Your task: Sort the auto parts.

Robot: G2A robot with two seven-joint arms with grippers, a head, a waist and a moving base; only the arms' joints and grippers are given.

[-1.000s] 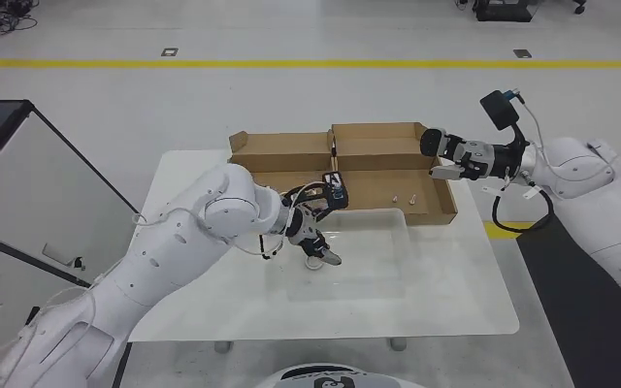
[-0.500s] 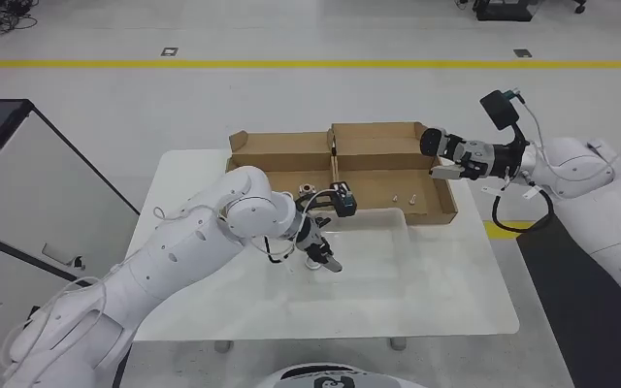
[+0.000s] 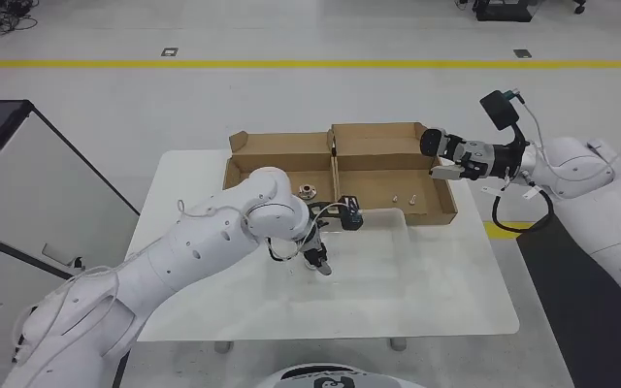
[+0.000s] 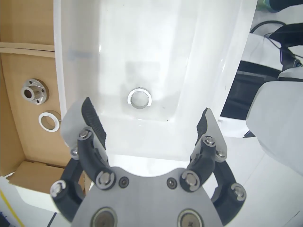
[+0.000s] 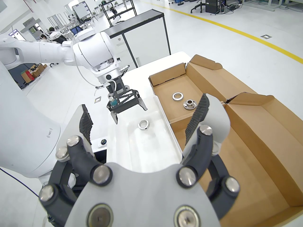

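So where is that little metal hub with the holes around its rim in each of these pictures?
Top view: the flanged hub lies in the cardboard box, in the compartment on the left arm's side, close to the divider.
Left wrist view: the flanged hub sits on the box floor beside a flat ring, just past the white tray.
Right wrist view: the flanged hub is in the far compartment, next to the flat ring.
Shared landmark: the white tray's rim along the box.

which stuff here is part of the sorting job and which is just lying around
Job: metal ring in the white tray; flanged hub and flat ring in the cardboard box.
Lying about: cabinet, office chair, floor line.
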